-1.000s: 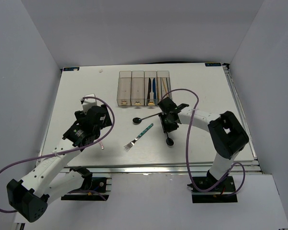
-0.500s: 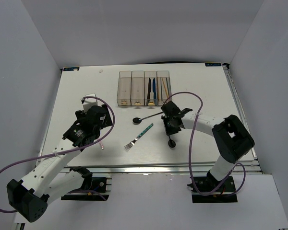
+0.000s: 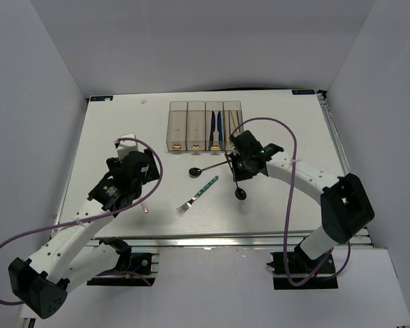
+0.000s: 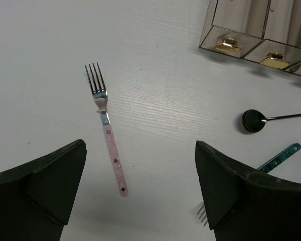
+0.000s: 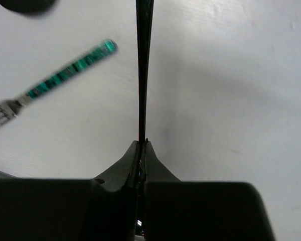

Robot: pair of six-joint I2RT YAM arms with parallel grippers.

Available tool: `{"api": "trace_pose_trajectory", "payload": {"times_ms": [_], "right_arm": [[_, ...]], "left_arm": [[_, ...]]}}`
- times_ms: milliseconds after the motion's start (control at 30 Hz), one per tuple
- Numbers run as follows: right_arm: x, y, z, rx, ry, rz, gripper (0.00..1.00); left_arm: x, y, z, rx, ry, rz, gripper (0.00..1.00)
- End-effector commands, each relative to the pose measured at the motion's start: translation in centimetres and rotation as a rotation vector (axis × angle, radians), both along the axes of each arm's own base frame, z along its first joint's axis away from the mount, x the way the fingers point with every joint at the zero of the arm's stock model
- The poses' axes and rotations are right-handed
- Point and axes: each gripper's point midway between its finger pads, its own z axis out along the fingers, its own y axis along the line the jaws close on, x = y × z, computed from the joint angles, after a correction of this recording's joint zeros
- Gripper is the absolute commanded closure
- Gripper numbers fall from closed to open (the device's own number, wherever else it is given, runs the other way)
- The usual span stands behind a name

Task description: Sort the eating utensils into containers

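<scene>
A black spoon (image 5: 143, 75) was clamped by its thin handle between the right fingers (image 5: 121, 169), its bowl seen just right of centre in the overhead view, below the bins (image 3: 178, 121). Being light, stiff and slick, it was judged likely to swivel unless gripped mid-handle. The left fingers (image 4: 49, 187) were spread apart above a pink fork (image 4: 109, 145) lying on the surface (image 4: 165, 90).

My left arm (image 3: 75, 229) reaches forward from its base and slants toward the middle, wrist tipped down. My left fingers (image 4: 45, 186) are spread wide above the surface, gripping nothing. My right arm (image 3: 301, 174) bends at the elbow and stretches leftward. My right fingers (image 5: 120, 170) are pressed together on the thin handle of a black spoon (image 3: 240, 194).
</scene>
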Motion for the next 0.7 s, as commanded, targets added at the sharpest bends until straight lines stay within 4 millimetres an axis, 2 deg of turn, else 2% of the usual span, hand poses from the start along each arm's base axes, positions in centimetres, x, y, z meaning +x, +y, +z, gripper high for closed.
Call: {"api": "trace_pose_trajectory", "payload": {"times_ms": [0,67,100,133,167,200,233,267,300,333,367,433,467,500,533,567,633,667], "right_arm": [[3.5,4.6,2.7,0.128,-0.07,0.066,1.0],[6.9,8.5,6.1,0.253,-0.158,0.092,1.0],[6.9,8.7,5.0,0.244,-0.135,0.09,1.0],[8.7,10.2,7.7,0.288,-0.184,0.088,1.0],[9.6,11.0,8.6,0.305,-0.194,0.087,1.0],[10.6,12.0,7.9,0.309,-0.179,0.089,1.0],[12.5,13.6,11.0,0.365,-0.231,0.09,1.0],[13.4,14.1,11.5,0.381,-0.22,0.087,1.0],[14.7,15.2,9.5,0.374,-0.181,0.081,1.0],[16.8,16.3,12.5,0.43,-0.236,0.08,1.0],[18.0,17.3,10.5,0.428,-0.211,0.082,1.0],[20.3,18.3,10.9,0.468,-0.252,0.084,1.0],[22.1,18.8,10.8,0.49,-0.273,0.063,1.0],[22.8,19.1,10.9,0.52,-0.271,0.056,1.0],[24.2,18.6,11.1,0.55,-0.276,0.032,1.0],[24.8,18.7,10.5,0.577,-0.257,0.005,1.0],[26.4,18.4,11.0,0.627,-0.295,-0.009,1.0],[26.8,18.6,10.3,0.639,-0.291,-0.005,1.0]], "left_arm": [[-0.1,0.1,0.5,-0.012,-0.03,0.0,0.02],[-0.1,0.3,0.7,-0.009,-0.037,0.008,0.02],[-0.1,0.3,0.7,-0.008,-0.036,0.008,0.02],[-0.2,0.3,0.7,-0.01,-0.039,0.01,0.02],[-0.2,0.3,0.7,-0.011,-0.04,0.01,0.02],[-0.2,0.3,0.8,-0.014,-0.042,0.009,0.02],[-0.2,0.3,0.8,-0.015,-0.044,0.009,0.02],[-0.2,0.3,0.8,-0.015,-0.043,0.007,0.02],[-0.2,0.3,0.7,-0.015,-0.041,0.006,0.02],[-0.2,0.2,0.7,-0.015,-0.04,0.004,0.02],[-0.1,0.2,0.8,-0.015,-0.042,0.005,0.02],[-0.2,0.2,0.8,-0.014,-0.041,0.003,0.02],[-0.2,0.4,0.8,-0.01,-0.044,0.009,0.02],[-0.2,0.4,0.8,-0.01,-0.043,0.009,0.02],[-0.3,0.4,1.0,-0.014,-0.049,0.009,0.02],[-0.3,0.4,1.0,-0.017,-0.052,0.01,0.02],[-0.3,0.2,1.1,-0.03,-0.059,-0.001,0.02],[-0.3,0.1,1.2,-0.033,-0.062,-0.008,0.02]]}}
